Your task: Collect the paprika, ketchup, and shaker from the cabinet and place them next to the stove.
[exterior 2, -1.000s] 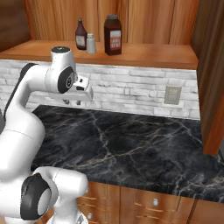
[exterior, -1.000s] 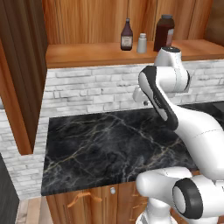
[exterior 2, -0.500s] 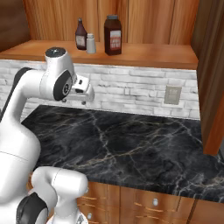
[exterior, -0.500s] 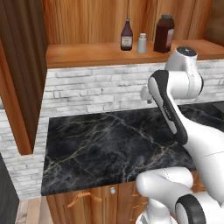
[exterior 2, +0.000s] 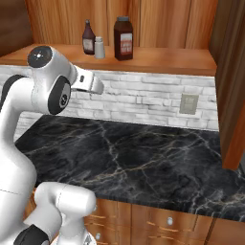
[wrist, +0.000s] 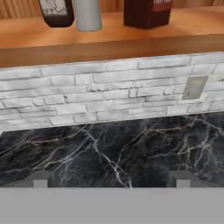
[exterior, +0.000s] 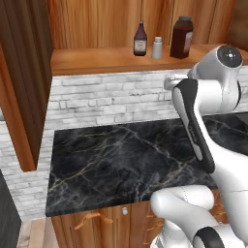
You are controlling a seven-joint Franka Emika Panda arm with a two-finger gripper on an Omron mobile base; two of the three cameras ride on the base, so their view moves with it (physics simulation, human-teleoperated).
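Observation:
On the orange-brown cabinet shelf (exterior: 97,60) stand three things in a row. The slim dark ketchup bottle (exterior: 140,38) (exterior 2: 88,37) (wrist: 56,11) is leftmost. Next to it is the small pale shaker (exterior: 157,47) (exterior 2: 99,48) (wrist: 87,15). The wide reddish-brown paprika jar (exterior: 181,37) (exterior 2: 123,38) (wrist: 146,12) stands on the right. My gripper (exterior 2: 97,88) (exterior: 169,83) (wrist: 109,181) hangs below the shelf edge in front of the brick wall. It is open and holds nothing, with its fingertips (wrist: 41,179) set wide apart.
A black marble counter (exterior: 121,164) (exterior 2: 143,158) lies under a white brick backsplash (wrist: 109,96) with a wall outlet (exterior 2: 189,104) (wrist: 194,87). Open cabinet doors hang at the left (exterior: 19,82) and right (exterior 2: 232,81). Wooden drawers (exterior 2: 167,220) sit under the counter.
The arm has swung its elbow over and the hand has risen a little, closer to the shelf edge. The three things on the shelf have not moved.

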